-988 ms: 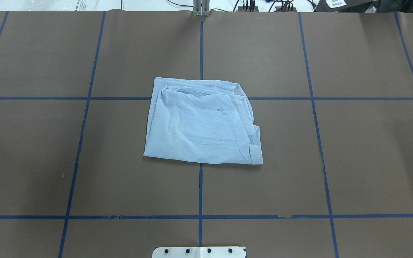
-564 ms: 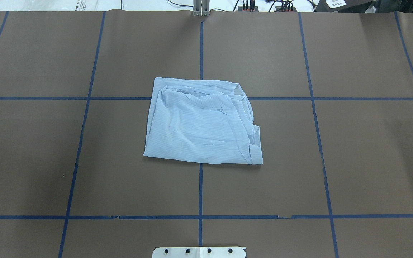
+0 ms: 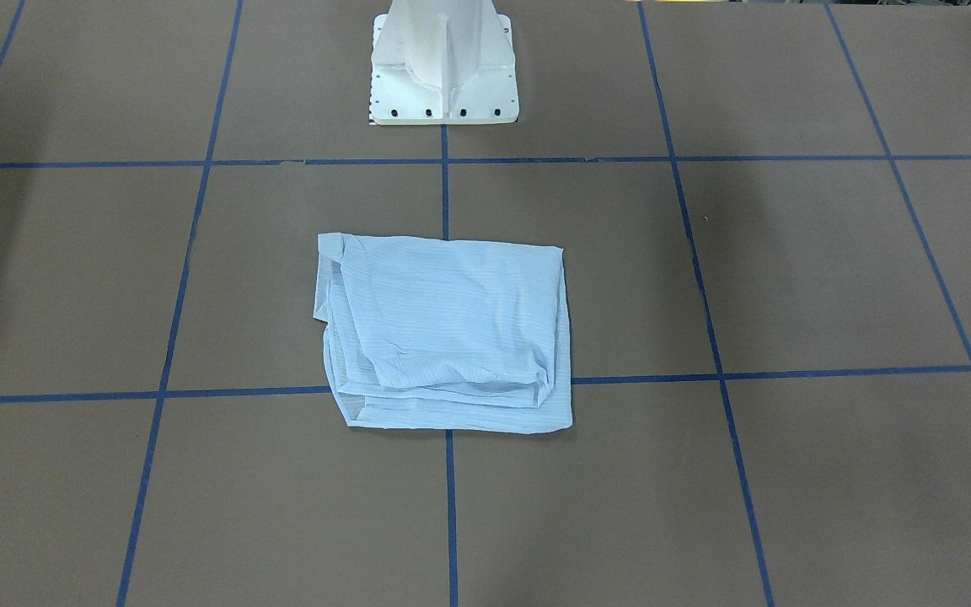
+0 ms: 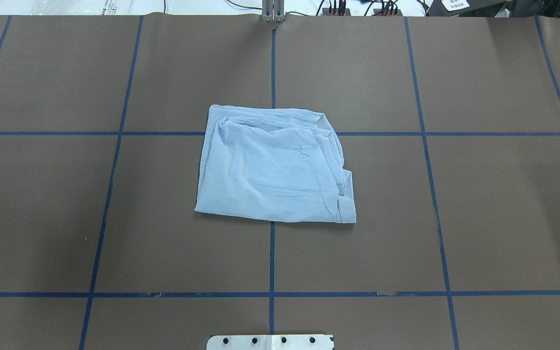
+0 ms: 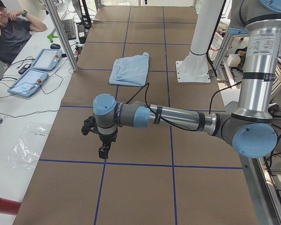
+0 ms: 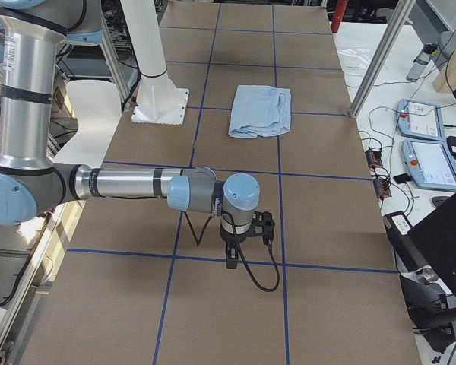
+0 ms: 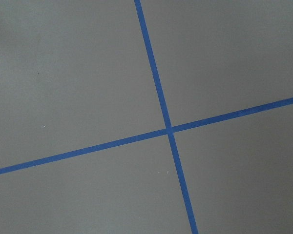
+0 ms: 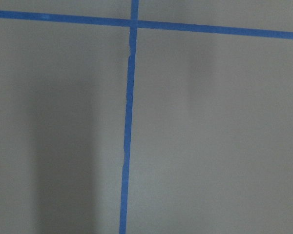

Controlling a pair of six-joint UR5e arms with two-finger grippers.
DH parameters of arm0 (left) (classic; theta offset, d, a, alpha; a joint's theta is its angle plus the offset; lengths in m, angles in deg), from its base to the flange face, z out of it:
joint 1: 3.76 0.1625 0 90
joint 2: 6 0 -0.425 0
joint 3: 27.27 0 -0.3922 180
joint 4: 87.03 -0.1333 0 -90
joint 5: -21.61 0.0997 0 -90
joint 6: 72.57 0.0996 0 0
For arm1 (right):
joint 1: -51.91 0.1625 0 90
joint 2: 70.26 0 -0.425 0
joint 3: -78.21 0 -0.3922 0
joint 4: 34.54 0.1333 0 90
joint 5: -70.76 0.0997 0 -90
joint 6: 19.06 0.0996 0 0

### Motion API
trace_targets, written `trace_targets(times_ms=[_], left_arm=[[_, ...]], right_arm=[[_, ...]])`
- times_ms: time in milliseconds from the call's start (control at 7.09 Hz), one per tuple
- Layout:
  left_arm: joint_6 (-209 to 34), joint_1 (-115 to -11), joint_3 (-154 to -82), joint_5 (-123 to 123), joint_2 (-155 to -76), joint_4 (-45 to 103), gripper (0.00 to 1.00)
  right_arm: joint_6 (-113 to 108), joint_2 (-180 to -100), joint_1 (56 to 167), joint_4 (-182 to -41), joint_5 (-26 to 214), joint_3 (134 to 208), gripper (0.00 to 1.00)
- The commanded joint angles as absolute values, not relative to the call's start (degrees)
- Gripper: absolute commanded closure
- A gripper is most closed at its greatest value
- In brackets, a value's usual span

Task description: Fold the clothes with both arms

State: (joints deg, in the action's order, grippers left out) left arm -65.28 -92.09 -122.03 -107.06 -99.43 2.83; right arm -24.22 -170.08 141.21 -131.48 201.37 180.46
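Observation:
The clothes are one light blue striped shirt [image 4: 275, 167], folded into a rough rectangle and lying flat at the middle of the brown mat, also seen in the front view [image 3: 447, 333] and both side views [image 5: 130, 70] [image 6: 261, 110]. Neither arm touches it. My left gripper [image 5: 103, 151] hangs over bare mat far from the shirt, toward the table's left end. My right gripper [image 6: 232, 258] hangs likewise toward the right end. Both show only in the side views, so I cannot tell whether they are open or shut. The wrist views show only mat and blue tape lines.
The white pedestal base [image 3: 443, 76] stands at the robot's edge of the table. A seated person [image 5: 9, 28] and teach pendants [image 5: 35, 70] are on the operators' side, beyond aluminium frame posts [image 5: 61, 33]. Blue tape lines [image 4: 272, 257] grid the mat.

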Motion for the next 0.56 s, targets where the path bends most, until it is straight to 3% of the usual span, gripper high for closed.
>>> trace_targets(times_ms=[0, 423], left_arm=[[-65.28, -92.09, -122.01, -107.06, -99.43, 2.8, 0.0], [-65.28, -92.09, -122.1, -107.33, -99.43, 2.8, 0.0]], right_arm=[[-24.24, -170.11, 141.21, -131.48, 201.37, 180.6, 0.0], [-24.24, -170.11, 141.12, -131.48, 201.37, 180.34, 0.0]])
